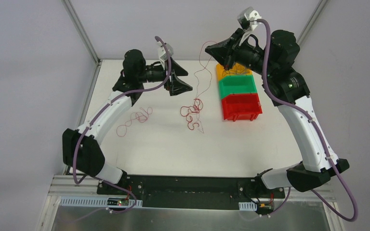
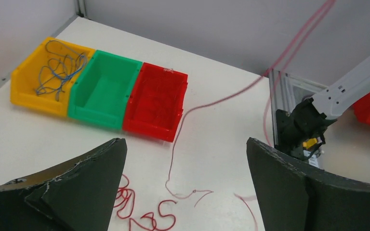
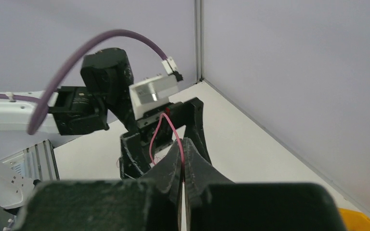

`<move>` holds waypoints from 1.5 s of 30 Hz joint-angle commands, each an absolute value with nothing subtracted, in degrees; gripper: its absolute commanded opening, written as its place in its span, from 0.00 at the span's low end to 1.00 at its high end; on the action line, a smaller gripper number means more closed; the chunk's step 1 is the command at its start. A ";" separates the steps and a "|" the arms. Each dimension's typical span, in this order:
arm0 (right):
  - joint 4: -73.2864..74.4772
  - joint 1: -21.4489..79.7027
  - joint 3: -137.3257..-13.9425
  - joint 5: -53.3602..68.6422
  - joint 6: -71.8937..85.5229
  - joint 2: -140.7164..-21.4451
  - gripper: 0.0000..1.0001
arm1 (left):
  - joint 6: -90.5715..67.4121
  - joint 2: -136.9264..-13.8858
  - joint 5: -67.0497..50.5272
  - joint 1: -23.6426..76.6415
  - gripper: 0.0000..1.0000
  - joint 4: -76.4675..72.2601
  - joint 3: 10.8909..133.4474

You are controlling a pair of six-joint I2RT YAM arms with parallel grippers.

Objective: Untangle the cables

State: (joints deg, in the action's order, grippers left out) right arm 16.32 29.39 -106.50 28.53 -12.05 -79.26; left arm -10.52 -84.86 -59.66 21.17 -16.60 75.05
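Note:
A red cable (image 3: 164,118) is pinched in my right gripper (image 3: 182,142), which is shut and raised above the back of the table (image 1: 207,47). From there the strand drops to a tangle of red cables (image 1: 192,111) lying on the white table. In the left wrist view its free end (image 2: 174,159) curls on the table, with the tangle (image 2: 144,216) beside it. My left gripper (image 2: 187,161) hangs open above that spot with nothing between its fingers (image 2: 84,185); in the top view it (image 1: 189,82) sits left of the hanging strand. Another red cable (image 1: 135,120) lies apart at the left.
Three bins stand in a row at the back right: yellow (image 1: 223,72), green (image 1: 238,85) and red (image 1: 242,107). The yellow bin (image 2: 24,82) holds light blue cables (image 2: 60,67). Grey walls close off the back and sides.

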 commanded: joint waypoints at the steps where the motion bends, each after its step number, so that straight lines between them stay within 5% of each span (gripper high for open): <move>1: 14.99 29.47 -109.17 28.40 -12.04 -80.07 0.00 | -19.55 -88.32 -65.03 24.54 0.99 -32.97 74.59; 13: 9.38 21.65 -115.70 19.75 -15.84 -84.35 0.00 | -14.14 -86.11 -50.71 20.50 0.99 -24.33 70.75; 28: 2.89 6.09 -128.47 21.78 -12.71 -99.66 0.00 | -14.25 -82.75 -51.38 11.13 0.99 -18.98 66.37; 45: -2.96 -2.37 -111.15 23.09 -13.62 -93.37 0.00 | -14.20 -83.77 -51.80 9.32 0.99 -16.84 64.91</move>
